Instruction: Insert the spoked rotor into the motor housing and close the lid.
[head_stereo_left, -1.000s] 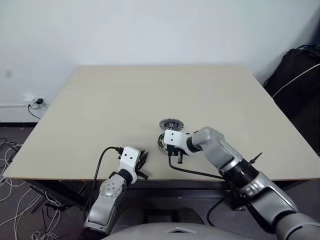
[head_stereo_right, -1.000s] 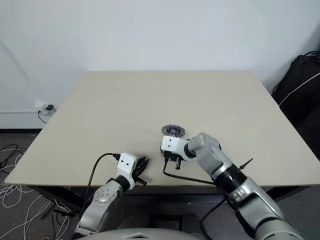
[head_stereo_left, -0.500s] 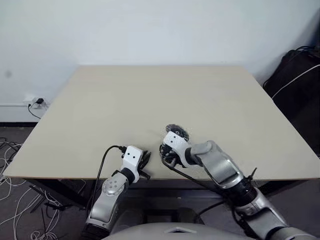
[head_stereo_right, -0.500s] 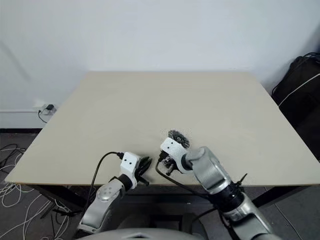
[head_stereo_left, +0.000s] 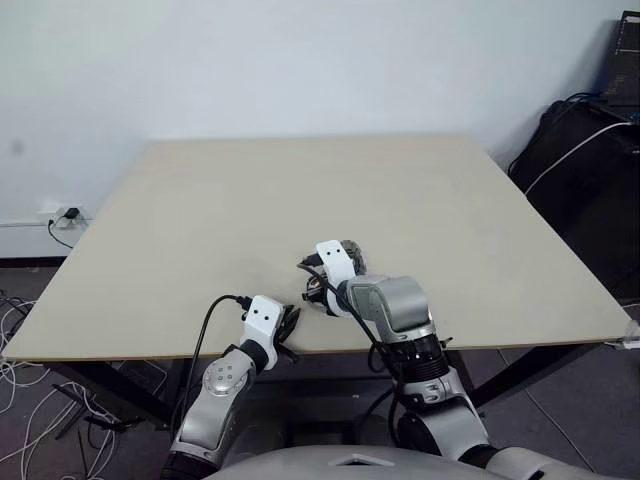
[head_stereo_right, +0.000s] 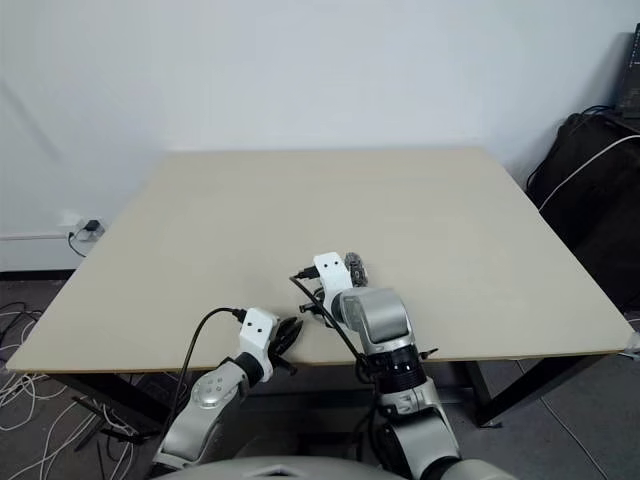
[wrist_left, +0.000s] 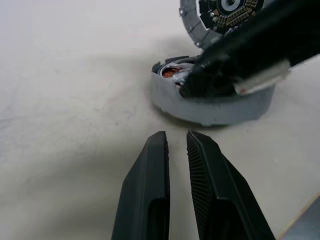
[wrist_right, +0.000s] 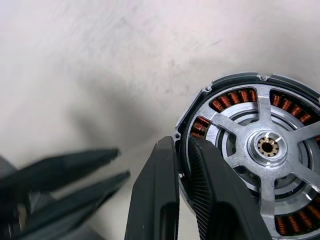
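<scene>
1. Motor housing sits on the bench near its front edge, a short grey puck resting flat; everything below is placed from it.
2. Left of the motor housing and nearer the front edge, the left gripper hovers low over the bench. Its two black fingers are drawn almost together with nothing between them, and their tips point at the housing's side wall, near it but not touching.
3. Inside the motor housing lies the spoked rotor. Its silver spokes run out from a silver hub to a dark rim, and the copper windings show in the gaps between the spokes.
4. At the motor housing's upper edge, the right gripper comes down steeply from above. It is clamped on the rim, with one finger outside the wall and the other just inside it over the windings.
5. Just beyond the motor housing and slightly to its right, the lid stands tilted on its edge. Its ribbed inner face is turned towards the left gripper. Whether it leans on the housing or on the right gripper I cannot tell.
</scene>
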